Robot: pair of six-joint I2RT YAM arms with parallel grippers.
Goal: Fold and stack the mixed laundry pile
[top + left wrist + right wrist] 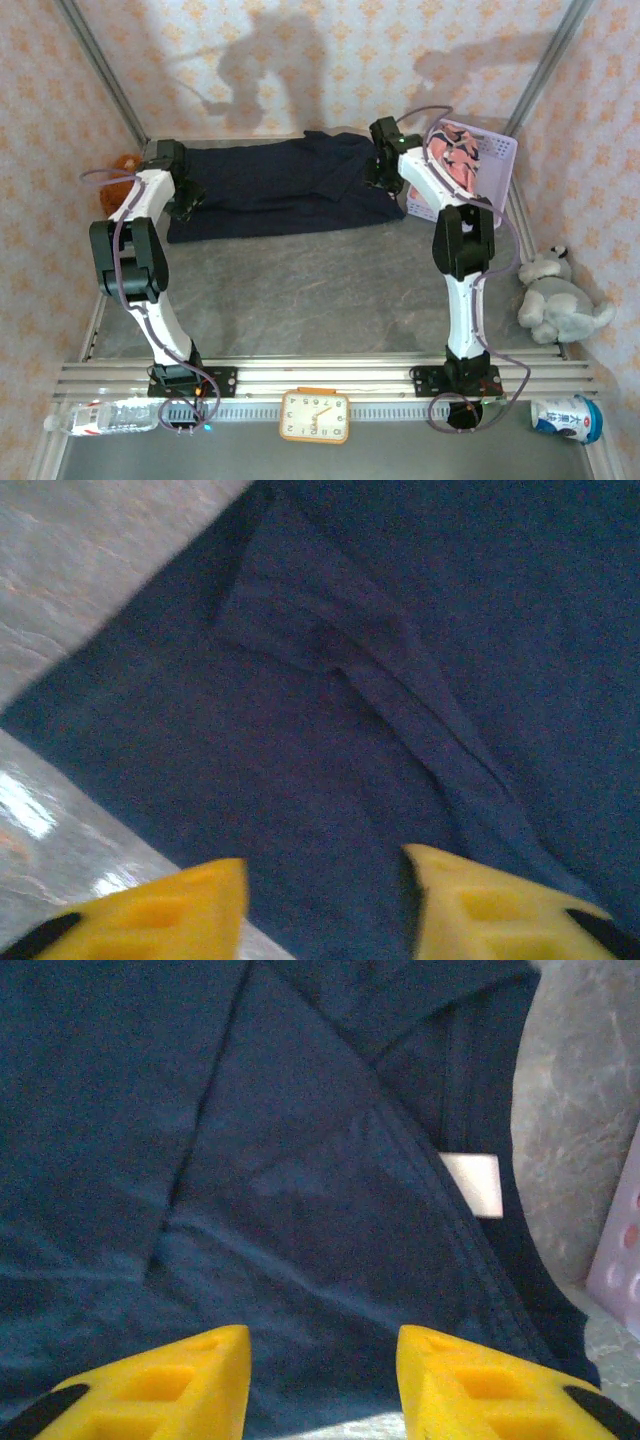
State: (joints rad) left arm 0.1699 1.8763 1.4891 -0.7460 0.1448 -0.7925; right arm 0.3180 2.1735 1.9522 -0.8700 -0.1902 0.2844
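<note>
The large dark navy garment (285,185) lies spread flat across the back of the table. My left gripper (187,203) hangs over its left end. In the left wrist view its yellow fingers (160,915) stand apart above the navy cloth (400,630), with nothing between them; the gripper (325,880) is open. My right gripper (383,172) is over the garment's right end. It too is open (322,1360), just above the navy cloth (280,1160), near a white label (472,1182). The pink printed garment (455,160) lies in the lavender basket (497,165).
The basket's wall (620,1260) stands close to the right of my right gripper. A grey plush toy (555,300) sits at the right wall and a brown one (122,165) at the back left. A clock (315,415), a bottle (100,417) and a can (565,417) lie along the front rail.
</note>
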